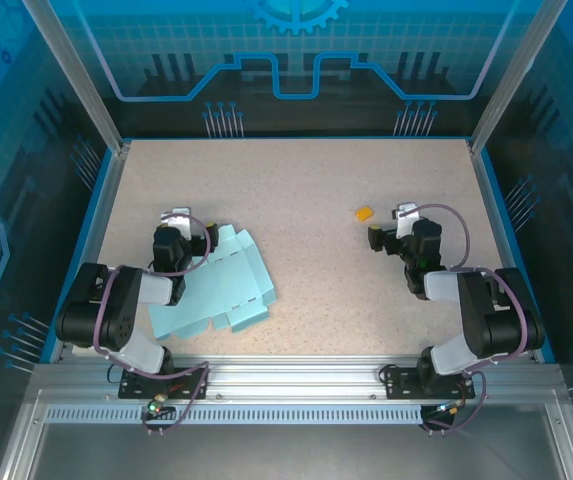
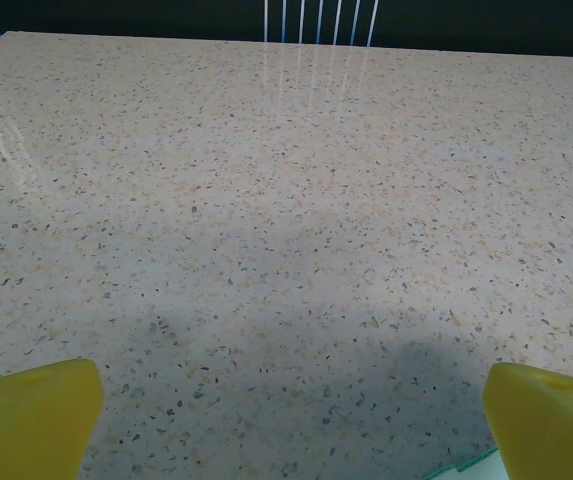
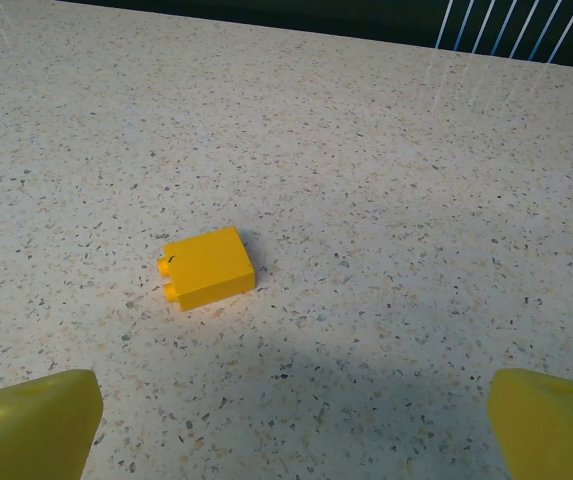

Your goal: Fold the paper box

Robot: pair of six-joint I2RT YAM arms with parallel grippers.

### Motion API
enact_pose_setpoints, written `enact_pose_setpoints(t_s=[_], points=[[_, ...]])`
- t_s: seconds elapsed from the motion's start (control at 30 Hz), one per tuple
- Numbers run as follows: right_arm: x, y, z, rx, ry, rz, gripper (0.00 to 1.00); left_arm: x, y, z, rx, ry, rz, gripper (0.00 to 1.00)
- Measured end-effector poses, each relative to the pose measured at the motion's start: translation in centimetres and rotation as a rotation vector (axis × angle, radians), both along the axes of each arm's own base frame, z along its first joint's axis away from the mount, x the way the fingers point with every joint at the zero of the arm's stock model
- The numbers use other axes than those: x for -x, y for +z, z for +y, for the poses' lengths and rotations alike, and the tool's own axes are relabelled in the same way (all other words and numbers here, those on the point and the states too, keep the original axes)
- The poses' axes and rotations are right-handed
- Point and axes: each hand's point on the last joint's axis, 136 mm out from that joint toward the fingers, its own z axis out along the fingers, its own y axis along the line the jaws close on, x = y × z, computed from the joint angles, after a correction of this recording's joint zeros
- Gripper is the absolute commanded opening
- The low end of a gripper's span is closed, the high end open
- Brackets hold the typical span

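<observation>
Card this thin could slide or crumple rather than crease: the paper box (image 1: 221,290) lies flat and unfolded on the desk (image 1: 346,180) in the lower left of the overhead view, with nothing pinning it down. Both the left gripper (image 2: 286,425) and the right gripper (image 3: 286,430) stand wide apart and hold nothing. The right one faces a small yellow block (image 3: 207,266), well apart from the box, which a reach across might knock.
</observation>
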Motion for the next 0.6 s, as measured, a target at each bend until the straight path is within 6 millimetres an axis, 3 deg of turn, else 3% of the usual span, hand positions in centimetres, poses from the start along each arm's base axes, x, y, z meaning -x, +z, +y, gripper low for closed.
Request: enact_pose_setpoints(t_s=[0.6], points=[[-0.01,0.00,-0.11,-0.003,0.000,0.000,1.00,0.00,-0.02,0.02,0.001,-0.001,0.001,0.99]])
